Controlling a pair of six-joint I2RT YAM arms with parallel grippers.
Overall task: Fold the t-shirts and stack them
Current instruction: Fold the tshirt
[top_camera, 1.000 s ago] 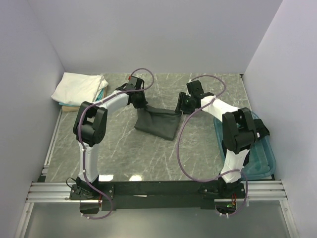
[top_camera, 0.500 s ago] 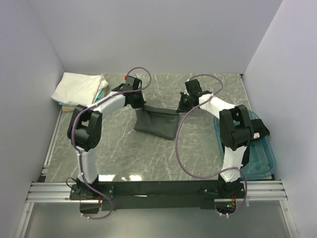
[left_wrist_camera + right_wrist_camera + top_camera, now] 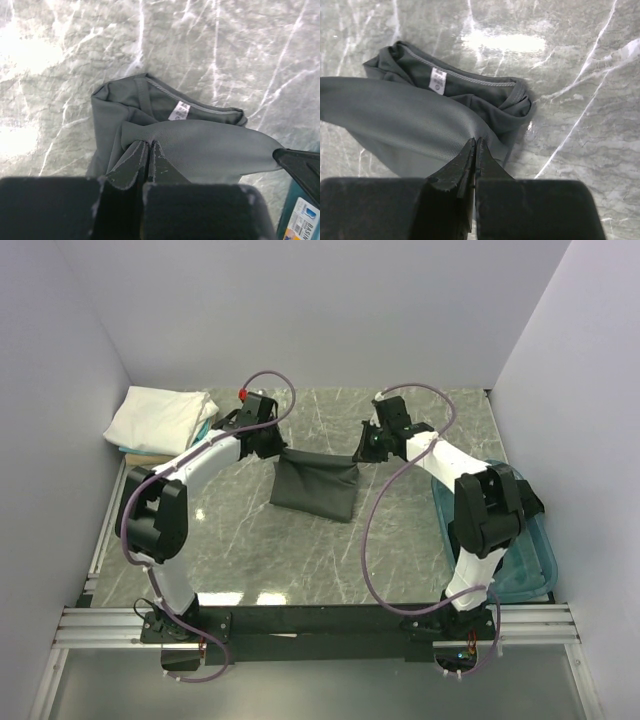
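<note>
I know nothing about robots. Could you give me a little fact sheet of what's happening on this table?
Being handled: dark grey t-shirt, held between both arms
Left end effector: shut on its fabric
Right end effector: shut on its fabric too
Neck label: white, showing
Pile: folded white t-shirt, far left corner
Bin: teal bin, right edge

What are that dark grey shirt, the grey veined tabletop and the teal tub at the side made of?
Dark grey t-shirt: soft knit fabric, likely cotton, matte; it drapes, creases, and shows stitched hems. Grey veined tabletop: looks like polished marble or a marble-print laminate; glossy, with light glare. Teal tub: probably smooth moulded plastic, rigid-rimmed.
</note>
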